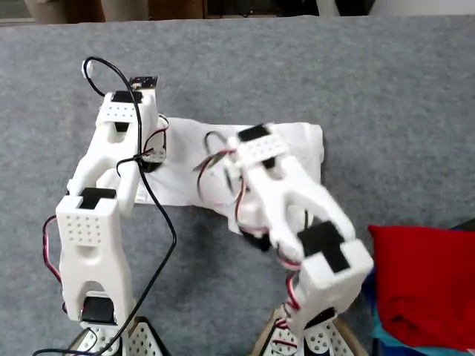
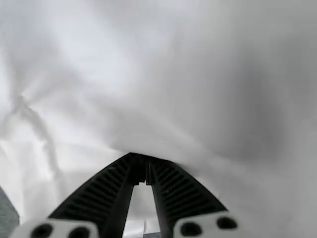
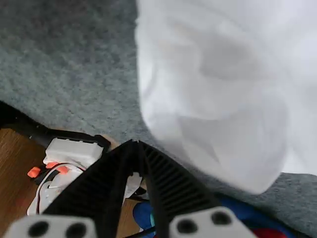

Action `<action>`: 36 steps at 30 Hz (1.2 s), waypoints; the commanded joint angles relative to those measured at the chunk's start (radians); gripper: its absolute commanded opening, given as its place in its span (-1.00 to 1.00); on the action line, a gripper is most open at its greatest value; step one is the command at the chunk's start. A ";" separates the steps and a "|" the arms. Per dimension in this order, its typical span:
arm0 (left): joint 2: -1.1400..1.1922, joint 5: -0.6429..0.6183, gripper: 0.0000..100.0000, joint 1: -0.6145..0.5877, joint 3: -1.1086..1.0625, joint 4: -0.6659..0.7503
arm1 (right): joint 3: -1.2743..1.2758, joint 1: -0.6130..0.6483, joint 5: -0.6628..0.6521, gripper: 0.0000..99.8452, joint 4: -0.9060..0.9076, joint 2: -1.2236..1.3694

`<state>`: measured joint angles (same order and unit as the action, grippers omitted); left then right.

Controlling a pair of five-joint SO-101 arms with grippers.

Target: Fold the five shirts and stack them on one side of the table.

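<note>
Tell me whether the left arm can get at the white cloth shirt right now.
Probably yes: the left gripper sits right on the spread white cloth shirt, fingers shut, nothing between them.

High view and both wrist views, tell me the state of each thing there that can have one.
white shirt: rumpled, lying on the table under both arms.
red shirt: folded, lying on blue cloth.
left tool: shut, over the white shirt.
right tool: shut, beside the white shirt's edge.

White shirt (image 1: 300, 148) lies rumpled, spread flat; right of it and nearer me, folded red shirt (image 1: 427, 282) tops blue cloth (image 1: 377, 331).
</note>
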<state>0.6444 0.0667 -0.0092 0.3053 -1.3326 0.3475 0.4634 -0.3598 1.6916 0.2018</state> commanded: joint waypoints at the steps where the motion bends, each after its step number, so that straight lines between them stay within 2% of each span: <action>1: -0.004 0.014 -0.96 -0.020 0.068 0.002 | 0.064 0.027 -0.005 -0.99 -0.032 -0.136; 4: -0.004 0.015 -0.96 -0.020 0.071 0.000 | 0.018 -0.056 -0.011 -0.99 -0.074 -0.191; 10: -0.004 0.015 -0.96 -0.020 0.069 -0.032 | -0.234 -0.202 -0.011 -0.99 -0.103 -0.179; 18: -0.002 0.015 -0.96 -0.020 0.069 -0.034 | -0.461 -0.211 -0.003 -0.99 -0.175 0.142; 23: -0.002 0.015 -0.96 -0.020 0.063 -0.034 | -0.575 -0.203 0.043 -0.99 -0.127 0.332; 36: -0.002 0.015 -0.96 -0.020 0.068 -0.034 | -0.547 -0.193 0.044 -0.99 -0.112 0.390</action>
<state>0.6475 0.0760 -0.0107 0.3299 -1.3571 -0.1864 0.2685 -0.3168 1.5689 0.5915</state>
